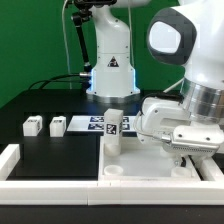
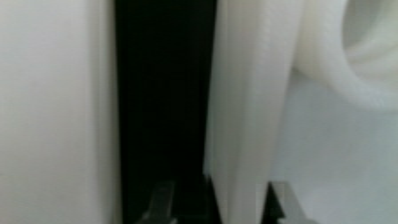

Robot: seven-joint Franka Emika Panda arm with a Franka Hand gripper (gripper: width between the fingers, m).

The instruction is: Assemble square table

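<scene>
The white square table top (image 1: 145, 160) lies at the front of the black table, with a round hole (image 1: 115, 171) in its near corner. One tagged white leg (image 1: 113, 128) stands upright at its far corner on the exterior view's left. Two more small legs (image 1: 33, 125) (image 1: 58, 125) lie further to that side. My gripper (image 1: 192, 150) is down at the top's edge on the exterior view's right. In the wrist view my gripper (image 2: 217, 205) is shut on a thin white wall, the top's raised rim (image 2: 240, 110), with the dark fingertips (image 2: 160, 205) on either side of it.
The marker board (image 1: 90, 122) lies flat behind the table top, in front of the robot base (image 1: 110, 70). A long white rail (image 1: 15, 160) runs along the front and the exterior view's left side of the work area.
</scene>
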